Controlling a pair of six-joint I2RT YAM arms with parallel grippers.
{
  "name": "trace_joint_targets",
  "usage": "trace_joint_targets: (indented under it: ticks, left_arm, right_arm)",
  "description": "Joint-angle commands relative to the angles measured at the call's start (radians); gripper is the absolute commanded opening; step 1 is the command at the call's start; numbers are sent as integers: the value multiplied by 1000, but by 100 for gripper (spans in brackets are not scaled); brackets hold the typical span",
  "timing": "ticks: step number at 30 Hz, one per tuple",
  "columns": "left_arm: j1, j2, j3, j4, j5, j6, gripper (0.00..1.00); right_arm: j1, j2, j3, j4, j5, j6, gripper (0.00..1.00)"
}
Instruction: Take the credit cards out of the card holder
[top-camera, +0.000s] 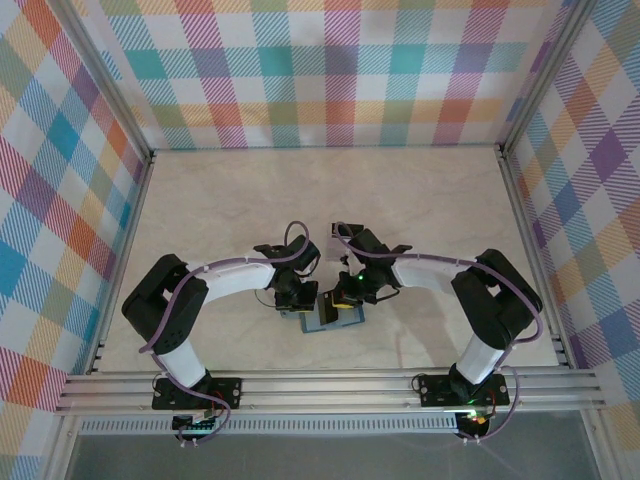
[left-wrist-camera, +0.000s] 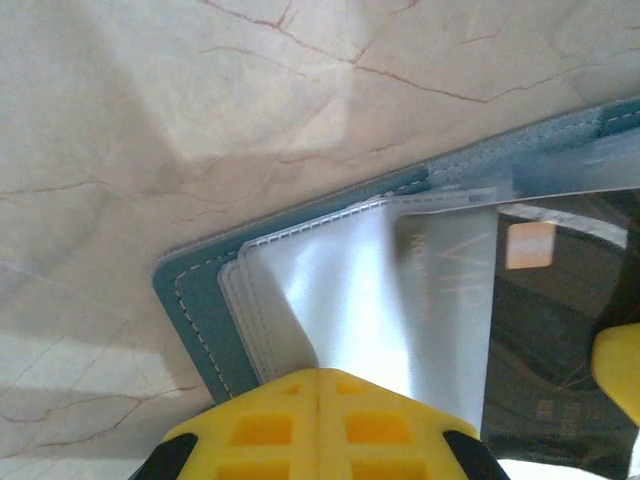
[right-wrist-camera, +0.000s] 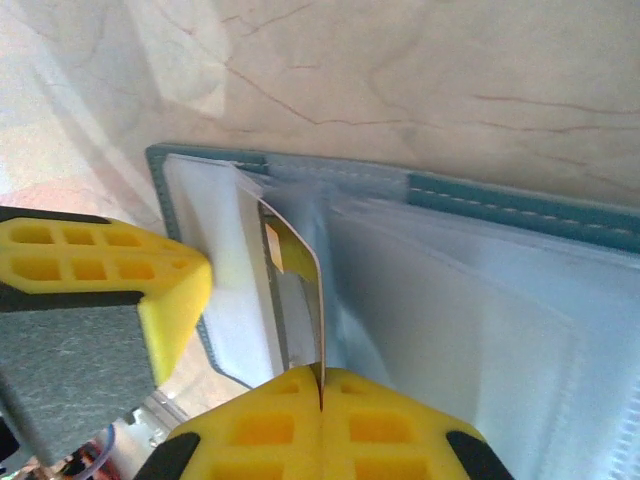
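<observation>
Right hand (right-wrist-camera: 321, 385) is clenched on the near edge of a credit card (right-wrist-camera: 298, 300), pads flat on both faces, card seen edge-on. Left hand (left-wrist-camera: 316, 390) is clenched too. As far as we can see, it's on a clear sleeve (left-wrist-camera: 340, 270) of the card holder (left-wrist-camera: 195, 315), pinning it. The two hands are just beside each other.

In the left wrist view the card looks dark and glossy, with a gold chip (left-wrist-camera: 530, 245). One end looks tucked under the sleeve. We can't tell how deep.

The holder lies open on the bench (left-wrist-camera: 200, 100) between the hands, near the arm bases, teal cover down.

Our handling read:
- Card: light, thin, springy and slick, so we'd grip the flat faces near the short edge, not a corner.
- Sleeve: soft plastic that probably clings and drags.
- Holder: light, and likely rides up with the card unless held down.
- Pull: straight along the slot, since twisting risks a jam or a bend.

We can't tell if the other sleeves hold cards. Beyond the holder, marbled bench runs to the plaid walls (top-camera: 330, 70).
</observation>
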Motion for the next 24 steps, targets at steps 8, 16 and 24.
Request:
trace_joint_targets:
  ticks: [8,16,24]
  left_arm:
    - [39,5,-7,-152,-153,60,5]
    - [41,-5,22,-177,-172,76,5]
    - [44,-93,23,-160,-173,72,13]
  right_arm:
    - [-8,-40,75,-258,177,-82,5]
    - [-8,-108,99,-228,121,-72,4]
    - [-15,-113,224,-336,240,-268,0]
